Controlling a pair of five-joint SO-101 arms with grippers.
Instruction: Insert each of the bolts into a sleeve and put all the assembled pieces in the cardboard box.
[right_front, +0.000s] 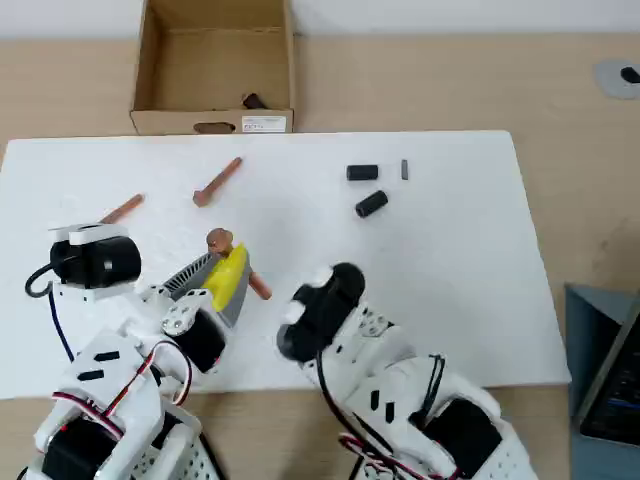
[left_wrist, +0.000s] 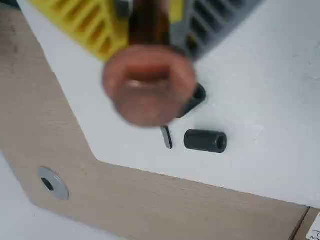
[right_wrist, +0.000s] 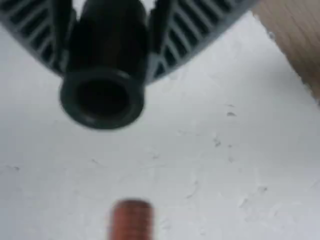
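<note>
Mostly the scene is a white mat (right_front: 450, 300) laid over a wooden table (right_front: 580, 180), with the two arm bases at its near edge. Near the mat's left edge a first bolt (right_front: 124, 208) lies partly behind the left arm's black motor (right_front: 96, 258). Just to the right, the left gripper (right_front: 224, 262), one finger yellow and one grey, is clamped across the held bolt (left_wrist: 149, 90). The bolt's head is toward the far side and its tip toward the right arm. A loose bolt (right_front: 217, 182) lies on the mat beyond it. Right at the mat's far edge stands the cardboard box (right_front: 146, 60), open on top, with a dark piece (right_front: 253, 100) in its near right corner. At centre the right gripper (right_wrist: 107, 30) grips a black sleeve (right_wrist: 102, 97), whose bore faces the held bolt's tip, the two apart. Farther right lie a far sleeve (right_front: 362, 172) and a near sleeve (right_front: 371, 204), with a small dark pin (right_front: 405, 169) beside them. From there a wide stretch of mat runs to its right edge. Off the mat, a grey disc (right_front: 618, 76) sits in the wood at the far right, and a dark grey object (right_front: 600, 370) is at the right border.
</note>
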